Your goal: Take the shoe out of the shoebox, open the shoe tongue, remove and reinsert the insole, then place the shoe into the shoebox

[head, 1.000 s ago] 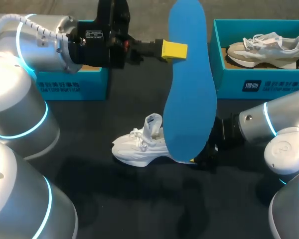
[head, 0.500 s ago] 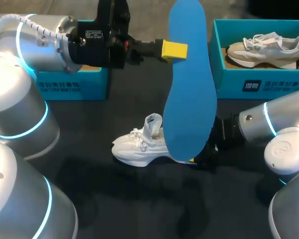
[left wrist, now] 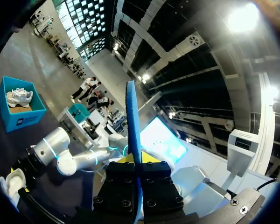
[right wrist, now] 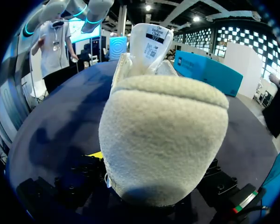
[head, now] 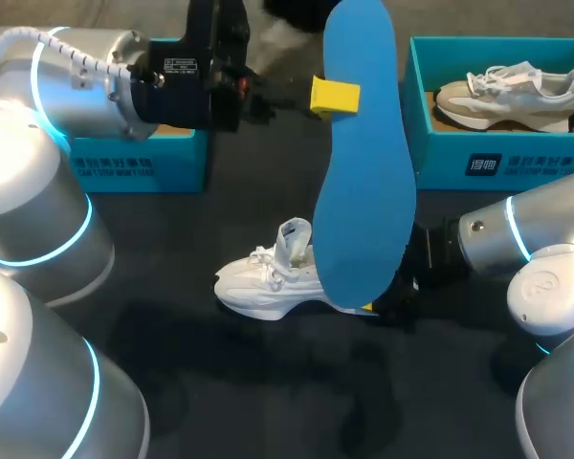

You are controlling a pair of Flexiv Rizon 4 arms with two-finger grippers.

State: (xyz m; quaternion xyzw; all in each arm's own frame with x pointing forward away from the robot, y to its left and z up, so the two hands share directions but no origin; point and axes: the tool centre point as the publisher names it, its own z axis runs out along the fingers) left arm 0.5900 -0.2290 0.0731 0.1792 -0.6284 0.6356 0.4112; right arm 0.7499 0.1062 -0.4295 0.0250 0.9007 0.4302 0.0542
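Pinching blue insole aloft in left gripper, over white shoe on table.
Clamped on both faces near one end, held out roughly level with the other end in front of the shoe's heel. Judged light, thin, floppy foam: likely to bend and swing, so better held closer to mid-length and fed toe-first past the raised tongue. Judged soft-walled and light for the shoe too, apt to slide or tip; best steadied at the padded heel collar, right where right gripper sits, grip there impossible to tell. Leaves teal shoebox behind the left arm for the return; second shoebox at far right holding a beige shoe.
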